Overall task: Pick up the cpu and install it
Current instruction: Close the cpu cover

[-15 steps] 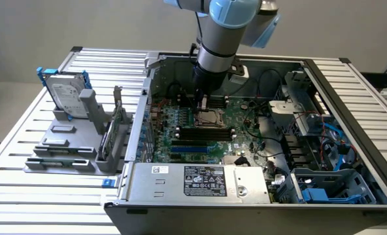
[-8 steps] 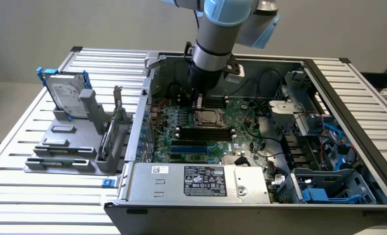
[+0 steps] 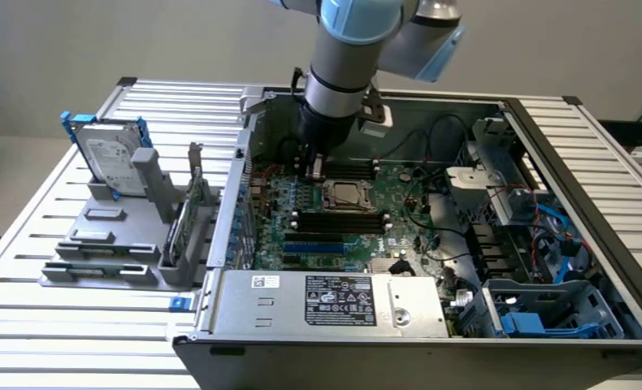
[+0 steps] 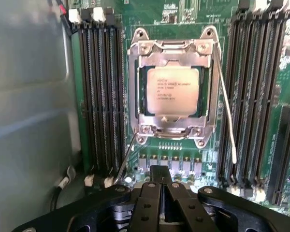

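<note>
The cpu (image 4: 171, 90), a small silver square with printed text, lies inside the metal-framed socket (image 4: 135, 96) of the green motherboard (image 4: 176, 14). The socket frame sits around its edges. My gripper (image 4: 161, 186) hovers just off the socket's edge with its two black fingers pressed together and nothing between them. In the exterior view the gripper (image 3: 314, 169) hangs inside the open computer case, slightly toward that view's left of the cpu (image 3: 349, 193).
Black memory slots (image 4: 99, 96) flank the socket on both sides. A thin wire lever (image 4: 227, 121) runs beside the socket. The case wall (image 4: 29, 121) stands close by. A hard drive (image 3: 113, 154) stands on a grey fixture (image 3: 104, 260) outside the case. The power supply (image 3: 332, 301) lies at the front.
</note>
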`<state>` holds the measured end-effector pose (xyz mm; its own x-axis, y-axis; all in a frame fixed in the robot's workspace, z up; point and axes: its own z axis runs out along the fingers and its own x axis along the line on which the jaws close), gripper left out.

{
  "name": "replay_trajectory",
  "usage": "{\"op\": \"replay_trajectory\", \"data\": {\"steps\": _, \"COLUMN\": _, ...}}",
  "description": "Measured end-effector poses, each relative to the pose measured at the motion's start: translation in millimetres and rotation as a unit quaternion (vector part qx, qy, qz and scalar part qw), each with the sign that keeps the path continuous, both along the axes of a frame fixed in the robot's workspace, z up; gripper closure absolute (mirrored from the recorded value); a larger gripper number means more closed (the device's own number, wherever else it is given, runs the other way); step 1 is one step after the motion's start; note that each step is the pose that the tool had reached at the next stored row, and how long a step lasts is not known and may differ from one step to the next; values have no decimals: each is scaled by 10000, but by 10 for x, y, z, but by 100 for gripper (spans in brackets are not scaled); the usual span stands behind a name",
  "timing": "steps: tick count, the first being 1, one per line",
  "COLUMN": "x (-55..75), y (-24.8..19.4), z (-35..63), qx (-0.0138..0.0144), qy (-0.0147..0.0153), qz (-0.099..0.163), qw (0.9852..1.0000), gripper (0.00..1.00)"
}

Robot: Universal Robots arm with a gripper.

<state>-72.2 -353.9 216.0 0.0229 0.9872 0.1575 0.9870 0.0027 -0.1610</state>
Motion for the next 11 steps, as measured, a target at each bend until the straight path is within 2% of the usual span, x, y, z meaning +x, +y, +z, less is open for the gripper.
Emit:
{"op": "replay_trajectory", "data": {"steps": 2, "x": -36, "y": 0, "z": 14, "qx": 85, "qy": 0, "qz": -37, "qw": 10000, "gripper": 89}}
{"op": "replay_trajectory", "data": {"steps": 5, "x": -73, "y": 0, "z": 35, "qx": 195, "qy": -1, "qz": -103, "qw": 9998, "gripper": 89}}
{"op": "replay_trajectory", "data": {"steps": 7, "x": -89, "y": 0, "z": 48, "qx": 251, "qy": -2, "qz": -164, "qw": 9996, "gripper": 89}}
{"op": "replay_trajectory", "data": {"steps": 11, "x": -105, "y": 0, "z": 68, "qx": 322, "qy": -4, "qz": -323, "qw": 9990, "gripper": 89}}
